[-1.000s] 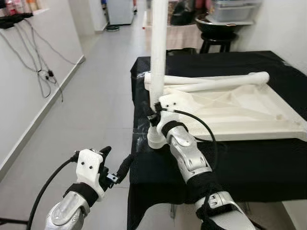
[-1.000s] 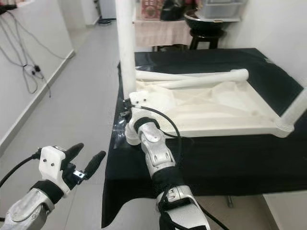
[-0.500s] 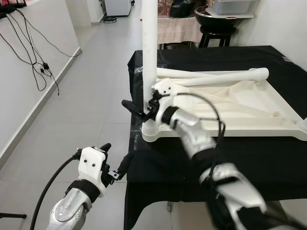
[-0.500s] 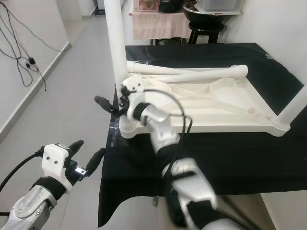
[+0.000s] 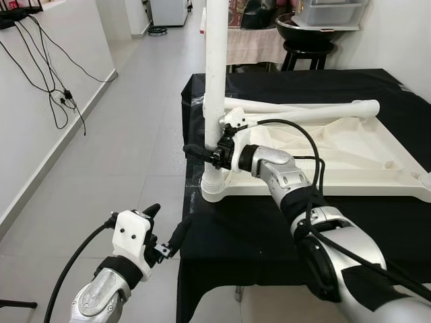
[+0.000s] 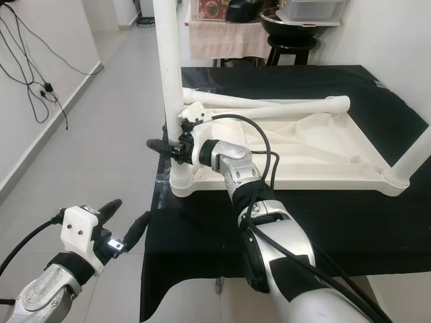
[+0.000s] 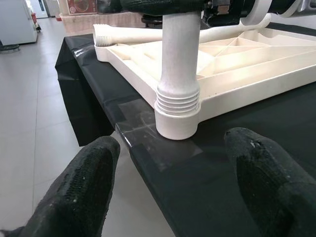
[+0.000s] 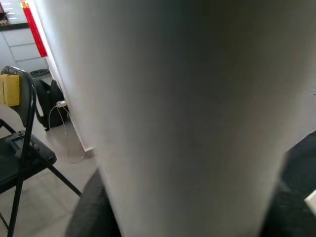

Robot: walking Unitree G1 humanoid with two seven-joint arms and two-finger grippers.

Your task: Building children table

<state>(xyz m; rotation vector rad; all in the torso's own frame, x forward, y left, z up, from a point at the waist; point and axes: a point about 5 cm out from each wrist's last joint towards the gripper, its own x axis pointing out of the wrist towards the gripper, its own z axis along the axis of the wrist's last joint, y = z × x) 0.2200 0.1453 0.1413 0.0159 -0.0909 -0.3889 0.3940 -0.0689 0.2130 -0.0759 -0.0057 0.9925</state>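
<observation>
Right tool (image 5: 202, 153) clasps the smooth white cylindrical table leg (image 5: 215, 81).

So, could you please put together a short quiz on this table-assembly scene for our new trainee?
1. True or false: the right gripper is closed around the upright white leg, a little above its socket.
2. Where do the two loose white legs lie? A) on the floor B) across the far side of the upturned tabletop C) in the left gripper
3. Fill in: the left gripper hangs open off the edge of the ______ cloth, holding nothing.

Key: 1 true; 2 B; 3 black.
</observation>
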